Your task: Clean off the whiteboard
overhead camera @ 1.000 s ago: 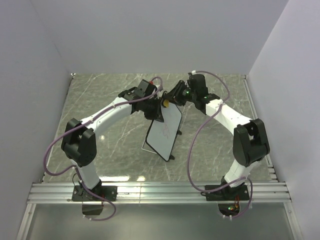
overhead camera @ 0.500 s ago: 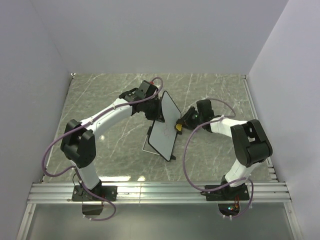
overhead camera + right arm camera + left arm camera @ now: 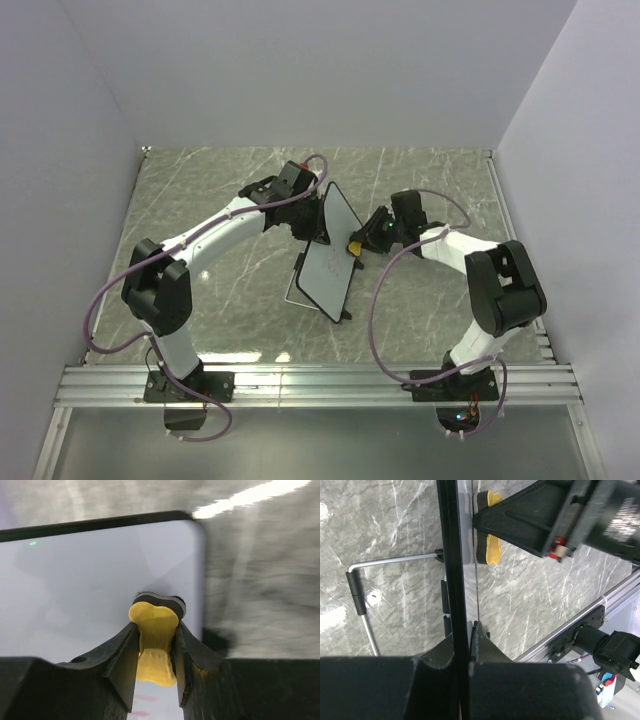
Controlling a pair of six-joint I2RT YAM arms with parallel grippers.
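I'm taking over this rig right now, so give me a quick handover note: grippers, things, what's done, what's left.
Left gripper: shut on the edge of the whiteboard, holding it tilted.
Right gripper: shut on the yellow eraser, pressed against the board's face near one edge.
Done: board gripped, eraser on it.
Left: wipe off the faint red marks near the eraser.

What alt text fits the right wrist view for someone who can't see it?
The right hand clamps a yellow bone-shaped eraser, its dark end pressed to the whiteboard near a rounded, black-rimmed corner. Grey marbled table shows beyond the board's right edge.
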